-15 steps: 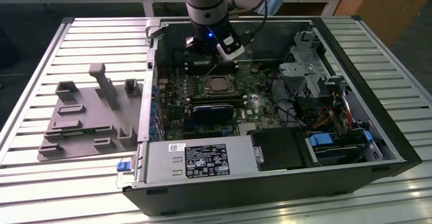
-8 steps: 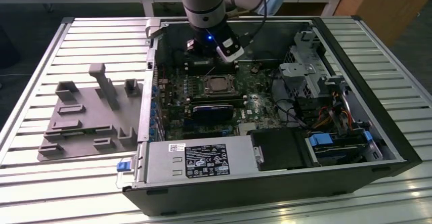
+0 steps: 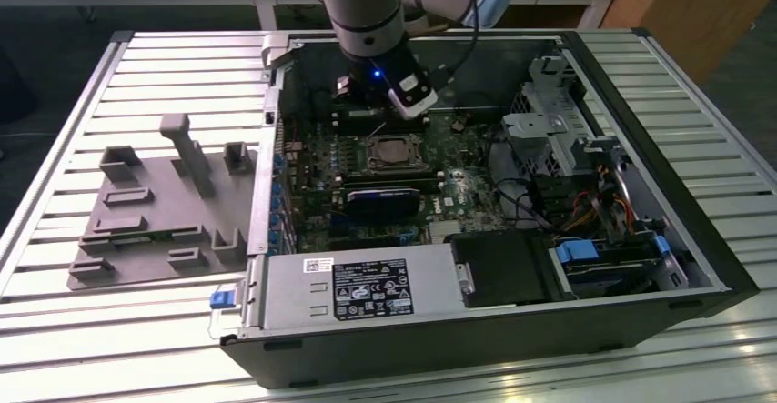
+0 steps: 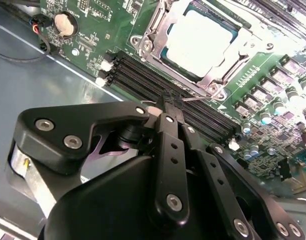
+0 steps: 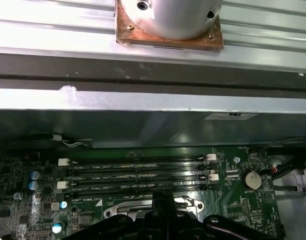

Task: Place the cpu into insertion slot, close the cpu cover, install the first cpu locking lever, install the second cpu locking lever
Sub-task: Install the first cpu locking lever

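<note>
Black memory slots lay beneath the clenched gripper, at twelve o'clock of the insertion slot in the exterior view. The dull silver cpu sat inside, cpu cover flat around it.

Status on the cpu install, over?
Gripper low at the socket's edge, over the memory slots. Cpu seated in insertion slot, cpu cover down around it. Thin lever rod right at the gripper tip.

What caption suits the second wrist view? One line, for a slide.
Gripper at the memory slots, beside the cpu framed by the cpu cover lying flat around it.
</note>
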`<state>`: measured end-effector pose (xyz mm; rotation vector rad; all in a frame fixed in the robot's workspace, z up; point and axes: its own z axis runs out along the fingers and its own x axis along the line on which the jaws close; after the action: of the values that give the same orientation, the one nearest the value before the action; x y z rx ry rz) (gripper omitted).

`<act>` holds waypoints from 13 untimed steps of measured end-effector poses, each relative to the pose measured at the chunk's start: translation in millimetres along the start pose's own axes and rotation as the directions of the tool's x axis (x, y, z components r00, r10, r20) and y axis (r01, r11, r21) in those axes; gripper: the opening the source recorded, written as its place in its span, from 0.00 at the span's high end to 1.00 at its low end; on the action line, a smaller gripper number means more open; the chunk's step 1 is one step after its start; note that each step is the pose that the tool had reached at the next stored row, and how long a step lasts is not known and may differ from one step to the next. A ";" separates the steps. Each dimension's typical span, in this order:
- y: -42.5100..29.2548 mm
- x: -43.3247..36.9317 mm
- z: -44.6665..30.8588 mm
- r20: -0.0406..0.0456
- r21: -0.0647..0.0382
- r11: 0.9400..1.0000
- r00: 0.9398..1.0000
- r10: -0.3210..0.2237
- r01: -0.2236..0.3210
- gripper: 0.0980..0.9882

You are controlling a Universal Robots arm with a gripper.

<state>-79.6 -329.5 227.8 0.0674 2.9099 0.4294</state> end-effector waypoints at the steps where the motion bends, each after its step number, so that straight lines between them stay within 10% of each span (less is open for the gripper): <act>1: -0.2 0.1 0.6 0.001 0.001 1.000 1.000 0.004 -0.004 1.00; 13: -3.0 -0.4 10.2 0.022 0.014 0.997 0.997 0.071 -0.071 1.00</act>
<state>-77.1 -329.5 217.4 0.1767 2.8962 0.4167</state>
